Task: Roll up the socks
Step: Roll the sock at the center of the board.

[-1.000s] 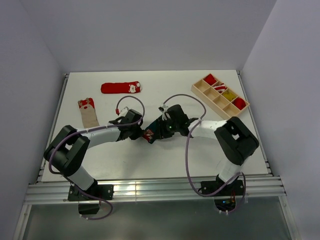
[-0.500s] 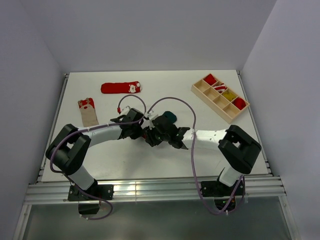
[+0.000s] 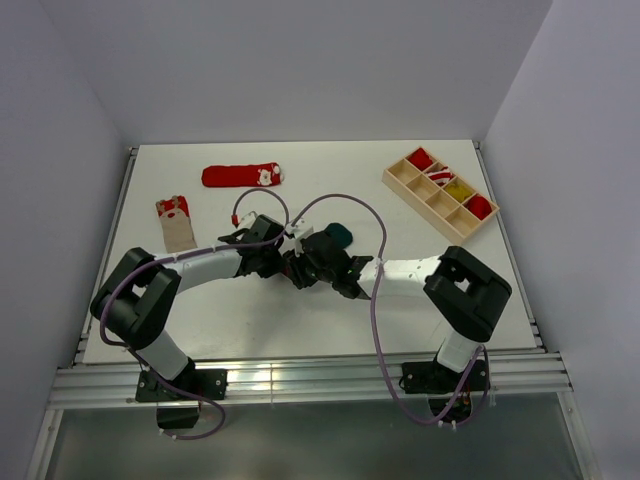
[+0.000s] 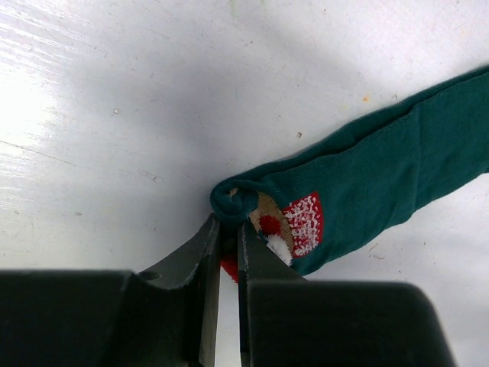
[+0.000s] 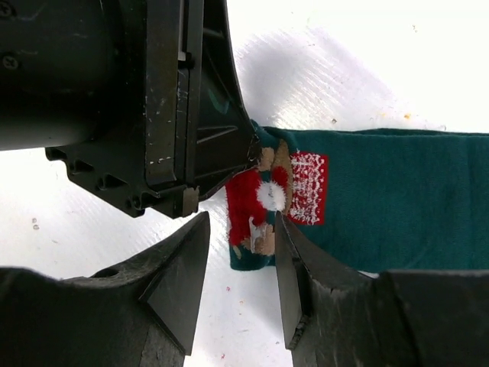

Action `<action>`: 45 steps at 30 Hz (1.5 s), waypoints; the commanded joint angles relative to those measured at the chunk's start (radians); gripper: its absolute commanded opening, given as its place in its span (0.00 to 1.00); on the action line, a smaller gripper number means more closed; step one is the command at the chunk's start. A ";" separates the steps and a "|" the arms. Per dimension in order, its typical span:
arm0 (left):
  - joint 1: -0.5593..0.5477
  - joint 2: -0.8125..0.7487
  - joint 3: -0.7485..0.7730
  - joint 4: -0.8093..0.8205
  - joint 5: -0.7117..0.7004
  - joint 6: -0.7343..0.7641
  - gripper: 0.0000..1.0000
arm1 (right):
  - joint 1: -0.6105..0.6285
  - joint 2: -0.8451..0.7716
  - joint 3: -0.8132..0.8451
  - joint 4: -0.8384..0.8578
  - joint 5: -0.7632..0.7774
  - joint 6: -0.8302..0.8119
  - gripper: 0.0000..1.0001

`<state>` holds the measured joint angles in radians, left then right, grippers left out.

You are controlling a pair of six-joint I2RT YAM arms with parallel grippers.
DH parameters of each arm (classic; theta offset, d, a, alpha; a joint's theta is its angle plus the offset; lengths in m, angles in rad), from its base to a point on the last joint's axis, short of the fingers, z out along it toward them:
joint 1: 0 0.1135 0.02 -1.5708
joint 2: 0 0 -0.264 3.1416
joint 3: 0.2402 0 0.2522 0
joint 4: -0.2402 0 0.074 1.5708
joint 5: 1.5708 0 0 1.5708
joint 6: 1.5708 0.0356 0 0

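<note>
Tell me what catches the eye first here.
In the middle lies a dark green sock. The left fingers pinch its cuff, while the right fingers stand open on either side of its little red-and-white figure. A wooden tray sits far right.

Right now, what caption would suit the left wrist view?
Left gripper pinching the cuff of a soft dark green Christmas sock on a white table.

The left pincer (image 3: 283, 262) and right pincer (image 3: 306, 270) stood nose to nose over the cuff of the dark green sock (image 3: 338, 234), blocking it from both sides. The white bench (image 3: 300, 325) lay bare toward its near edge. A red sock (image 3: 242, 176), beige sock (image 3: 178, 226) and wooden compartment tray (image 3: 402, 186) occupied the far part.
</note>
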<state>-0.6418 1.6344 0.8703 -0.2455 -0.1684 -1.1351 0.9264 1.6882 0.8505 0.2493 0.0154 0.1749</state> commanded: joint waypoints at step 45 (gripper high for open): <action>-0.030 0.015 0.035 -0.051 0.009 -0.037 0.00 | 0.043 0.065 -0.107 0.205 0.020 -0.071 0.46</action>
<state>-0.6647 1.6344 0.8795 -0.2600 -0.1730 -1.1500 0.9516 1.7260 0.6971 0.4591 0.0185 0.1261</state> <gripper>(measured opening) 0.152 0.469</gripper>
